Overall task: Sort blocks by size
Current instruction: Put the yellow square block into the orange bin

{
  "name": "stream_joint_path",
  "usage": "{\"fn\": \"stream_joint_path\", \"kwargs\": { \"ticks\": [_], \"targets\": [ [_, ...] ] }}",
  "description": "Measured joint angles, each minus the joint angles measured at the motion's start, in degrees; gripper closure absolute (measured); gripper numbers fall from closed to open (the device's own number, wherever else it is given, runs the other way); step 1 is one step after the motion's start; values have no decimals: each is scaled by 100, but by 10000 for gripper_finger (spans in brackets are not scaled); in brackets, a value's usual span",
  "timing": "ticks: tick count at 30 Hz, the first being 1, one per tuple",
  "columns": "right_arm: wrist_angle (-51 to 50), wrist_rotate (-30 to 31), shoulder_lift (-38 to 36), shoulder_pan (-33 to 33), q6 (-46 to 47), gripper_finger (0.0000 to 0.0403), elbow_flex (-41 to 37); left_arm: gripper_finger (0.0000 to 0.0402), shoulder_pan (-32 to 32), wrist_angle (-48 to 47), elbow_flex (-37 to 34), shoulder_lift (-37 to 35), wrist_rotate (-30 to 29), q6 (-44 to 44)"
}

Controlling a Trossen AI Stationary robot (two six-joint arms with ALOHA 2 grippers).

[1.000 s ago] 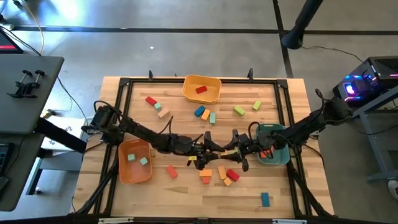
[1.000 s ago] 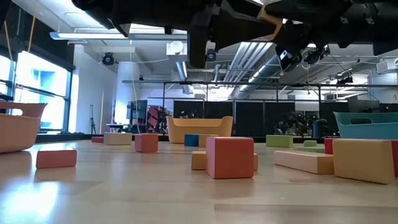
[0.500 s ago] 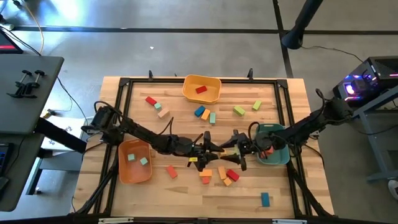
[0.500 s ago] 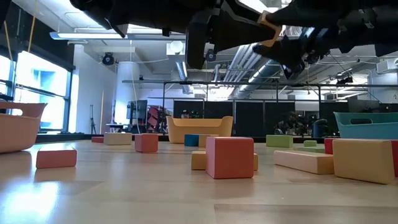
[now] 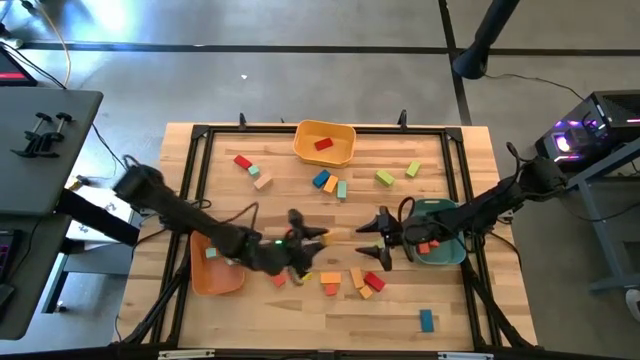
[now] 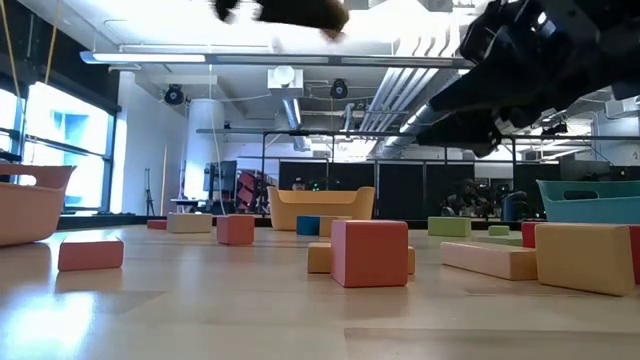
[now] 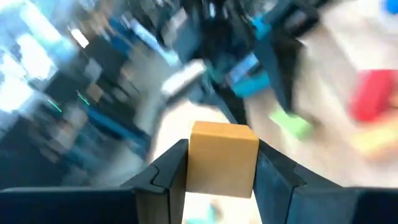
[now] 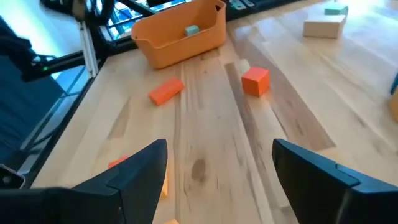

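The left gripper (image 5: pixel 312 236) is clamped on a tan block (image 7: pixel 222 158), which the left wrist view shows pinched between its fingers (image 7: pixel 163 175). Since a second ago the left arm has swung back toward the orange bin (image 5: pixel 205 276) at about 8 o'clock on the table (image 5: pixel 300 320), and the two grippers, then nearly touching, now sit apart. The right gripper (image 5: pixel 377 240) has gone from half closed to wide apart, holding nothing, just beside the teal bin (image 5: pixel 452 255). The orange bin holds small teal blocks (image 5: pixel 211 252); the yellow bin (image 5: pixel 310 150) at 12 o'clock holds a red block (image 5: pixel 323 144). More blocks (image 5: pixel 345 280) lie scattered at 6 o'clock.
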Motion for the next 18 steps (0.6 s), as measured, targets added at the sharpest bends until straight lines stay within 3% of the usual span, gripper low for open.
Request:
{"fn": "stream_joint_path", "kwargs": {
  "ticks": [5,8,11,14,18],
  "targets": [
    [91,0,-2,0,-208,117,2,275,-284,-3357,0,-1131,369,-3648],
    [94,-3,-2,0,-251,117,2,275,-470,-5454,-2,-1614,1084,-6241],
    [102,-20,-2,2,-346,117,2,275,-673,-6939,-153,-1862,1900,-8533],
    [108,-21,-2,2,-373,117,2,275,-909,-7753,-442,-1905,2247,-9750],
    [103,-25,-2,4,-368,117,2,275,-1080,-7794,-1014,-1899,2360,-10510]
  ]
}}
